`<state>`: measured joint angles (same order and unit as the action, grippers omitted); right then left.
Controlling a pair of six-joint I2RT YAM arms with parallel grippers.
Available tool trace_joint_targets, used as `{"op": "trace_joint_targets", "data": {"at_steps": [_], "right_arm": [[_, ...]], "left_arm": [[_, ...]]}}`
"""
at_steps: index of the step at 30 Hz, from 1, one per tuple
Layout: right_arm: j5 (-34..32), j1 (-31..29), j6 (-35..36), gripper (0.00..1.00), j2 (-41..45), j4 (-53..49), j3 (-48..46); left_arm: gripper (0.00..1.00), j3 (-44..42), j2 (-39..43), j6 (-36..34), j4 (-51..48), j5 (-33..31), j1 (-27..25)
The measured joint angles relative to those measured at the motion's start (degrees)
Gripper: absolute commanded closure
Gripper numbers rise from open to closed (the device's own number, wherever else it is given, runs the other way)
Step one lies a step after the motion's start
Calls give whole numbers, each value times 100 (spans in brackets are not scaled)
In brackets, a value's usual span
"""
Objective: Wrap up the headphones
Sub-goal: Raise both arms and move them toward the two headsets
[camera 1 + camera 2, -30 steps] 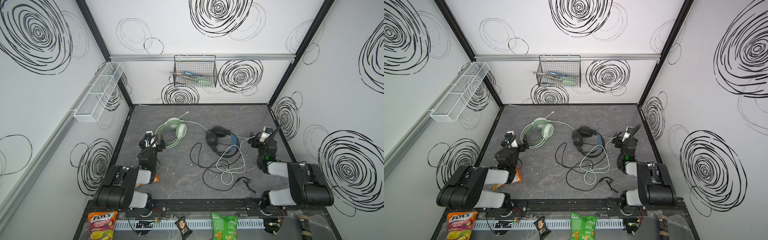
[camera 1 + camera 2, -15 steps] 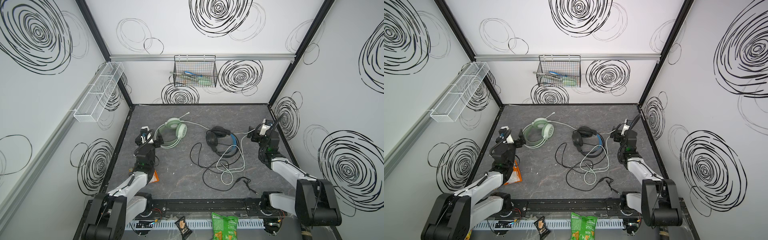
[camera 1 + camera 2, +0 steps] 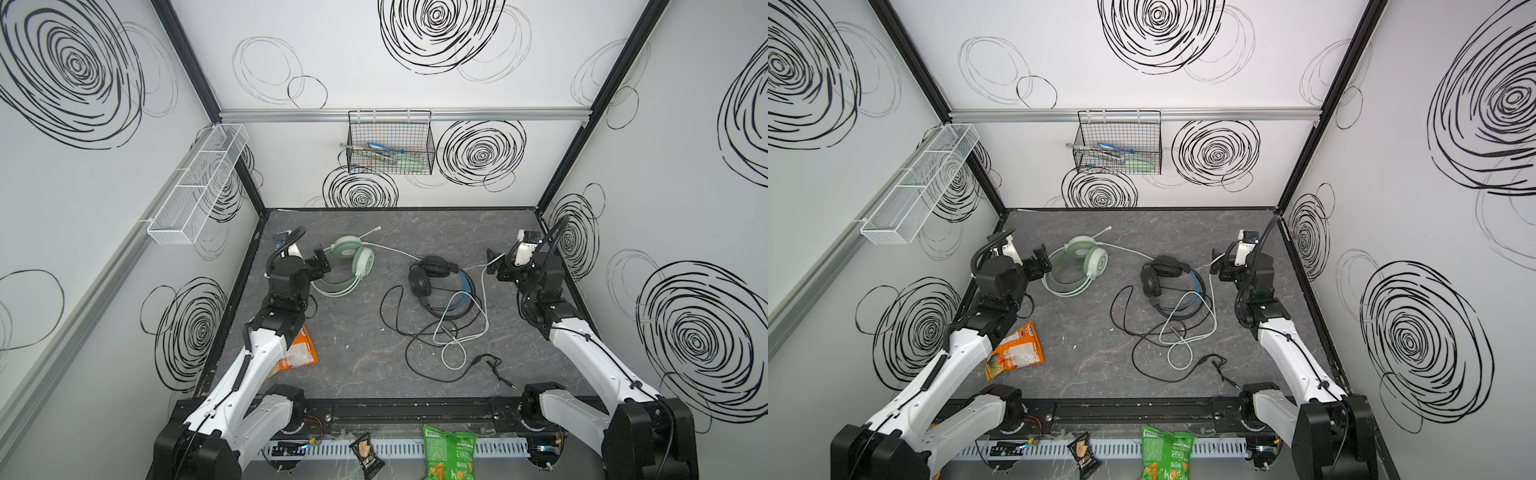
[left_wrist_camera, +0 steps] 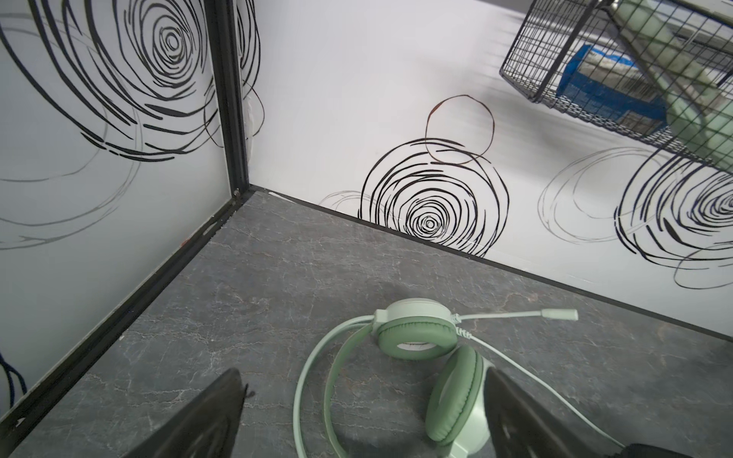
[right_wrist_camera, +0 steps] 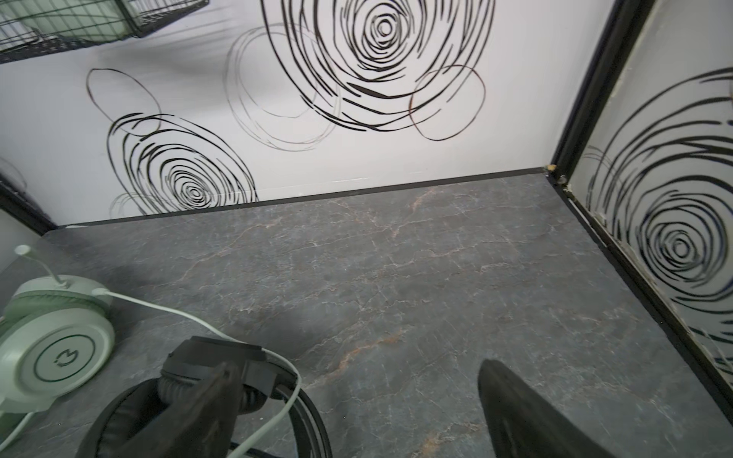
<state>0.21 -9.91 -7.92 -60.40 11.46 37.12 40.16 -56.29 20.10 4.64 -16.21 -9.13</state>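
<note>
Left claw (image 3: 322,261), right claw (image 3: 493,262) reached forward, splayed wide, empty, beside padded headphones (image 3: 360,266)

The left arm (image 3: 266,353) and right arm (image 3: 590,353) are white shells with black joints, a thin black cable (image 3: 241,372) along each. Behind the black left claw (image 3: 322,261) and right claw (image 3: 496,263) sits a white camera (image 3: 524,250) with a ribbed hose (image 3: 555,232).

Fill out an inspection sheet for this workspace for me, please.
Surface: grey marbled tabletop.
Job's things: green headset and black headset lie apart, unwrapped.
Clutter: orange snack packet on the table; green chip bag, dark packet off its front edge.
Grippers: left gripper open beside green headset; right gripper open near black headset; both empty.
Cables: white cable, black cable loose, crossing.
Surroundings: wire basket on back wall; mesh shelf on side wall.
</note>
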Motion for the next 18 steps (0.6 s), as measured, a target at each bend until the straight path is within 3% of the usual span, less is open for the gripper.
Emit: {"op": "trace_joint_targets", "data": {"at_steps": [11,18], "right_arm": [[214,-970,293,3,-710,-680,881],[369,-1154,520,3,-1051,-909,1154]], "left_arm": [[4,1246,-1545,13,-1062,1384,31],[4,1794,-1860,-164,-1733,1572,308]]}}
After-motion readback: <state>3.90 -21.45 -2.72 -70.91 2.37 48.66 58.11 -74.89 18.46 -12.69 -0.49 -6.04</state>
